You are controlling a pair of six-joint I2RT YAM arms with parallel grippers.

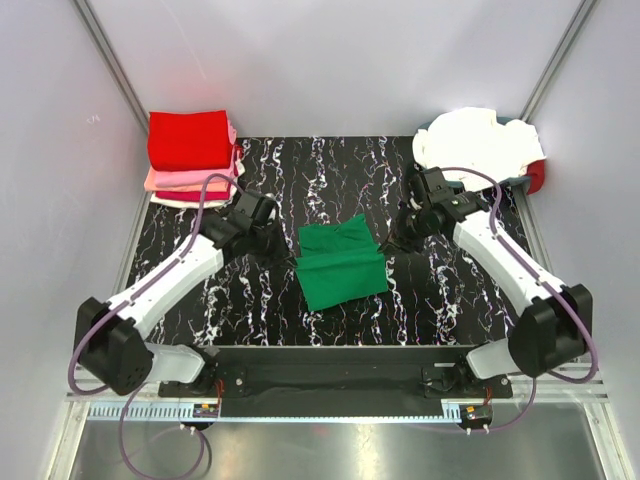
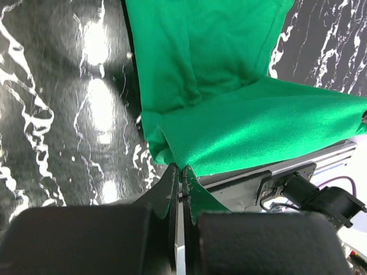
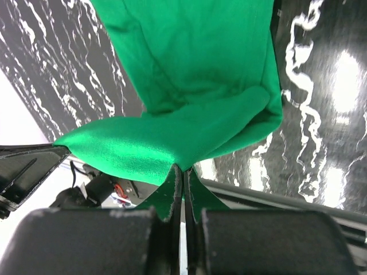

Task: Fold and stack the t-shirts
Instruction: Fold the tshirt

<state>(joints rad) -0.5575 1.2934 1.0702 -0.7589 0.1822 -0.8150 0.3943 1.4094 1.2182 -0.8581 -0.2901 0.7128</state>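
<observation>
Showing the green t-shirt [image 1: 341, 268] at the centre of the top view, lying on the black white-veined mat [image 1: 250, 300] that covers the desk, directly between the two tools. The left tool [image 1: 284, 244] stands at the shirt's left edge and the right tool [image 1: 397, 240] at its right edge, level with each other. The line joining them therefore runs left to right across the frame, along the raised upper fold of the cloth. In each wrist view the fingers [image 2: 166, 189] are pressed together with green cloth pinched between their tips, and the fabric spreads away toward the top of the frame. Neither arm is nearer, as each holds its own side. The folded stack [image 1: 190, 150] of red and pink shirts sits at upper left, well apart, and the white heap [image 1: 480, 145] sits at upper right. Judged from this layout, the next move calls for both tools to travel in parallel, across the shirt's left-right axis, to lay the held edge flat.
</observation>
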